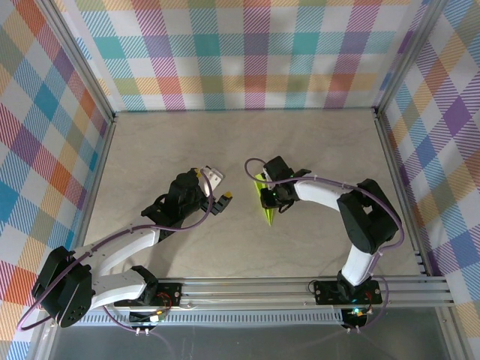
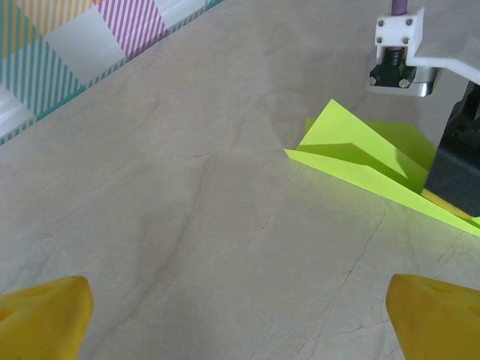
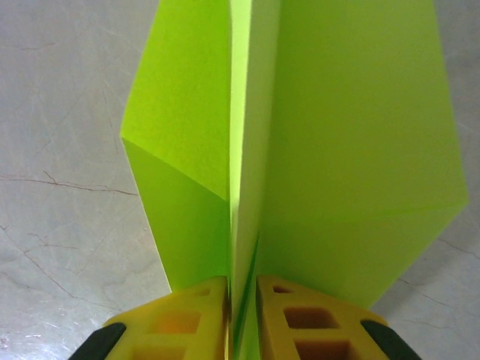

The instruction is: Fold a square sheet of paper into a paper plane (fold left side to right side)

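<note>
Walls of plaid — right gripper pinches plane.

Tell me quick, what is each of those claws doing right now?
Left gripper: open, holding nothing.
Right gripper: closed on the paper plane, pinching its centre fold.

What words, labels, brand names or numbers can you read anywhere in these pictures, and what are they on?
None: no text can be read anywhere.
The folded lime-green paper plane is plain, and the plaid walls and marbled table carry only pattern.
</note>
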Available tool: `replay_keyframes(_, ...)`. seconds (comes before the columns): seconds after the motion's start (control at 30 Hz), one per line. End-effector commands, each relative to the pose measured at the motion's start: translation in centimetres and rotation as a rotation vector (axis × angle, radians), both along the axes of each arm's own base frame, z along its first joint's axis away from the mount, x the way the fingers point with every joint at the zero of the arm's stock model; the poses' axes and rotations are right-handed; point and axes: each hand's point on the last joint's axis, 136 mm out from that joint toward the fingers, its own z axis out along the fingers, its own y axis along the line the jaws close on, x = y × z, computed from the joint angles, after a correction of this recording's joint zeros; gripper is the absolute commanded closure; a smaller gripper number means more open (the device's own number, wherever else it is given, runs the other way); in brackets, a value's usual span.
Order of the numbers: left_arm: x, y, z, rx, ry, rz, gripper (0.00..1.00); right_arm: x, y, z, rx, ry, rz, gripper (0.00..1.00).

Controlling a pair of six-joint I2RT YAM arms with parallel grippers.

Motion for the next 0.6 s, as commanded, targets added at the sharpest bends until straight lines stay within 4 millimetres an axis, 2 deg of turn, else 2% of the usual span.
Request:
replay_keyframes(0.0,0.6,0.2,1.0,0.000,-0.023,0.013,0.00,0.2,0.5,0.0,-0.021,-0.003,0.028,0.81)
replay_keyframes(0.27,0.6,0.1,1.0,0.000,-0.021,0.012,0.00,0.3,0.0,-0.8,-0.093,0.018,0.001,0.81)
replay_keyframes(0.57,0.6,0.1,1.0,-0.001,-0.021,0.012,0.00,-0.1,0.6,-1.7,-0.081,0.067,0.001,0.82)
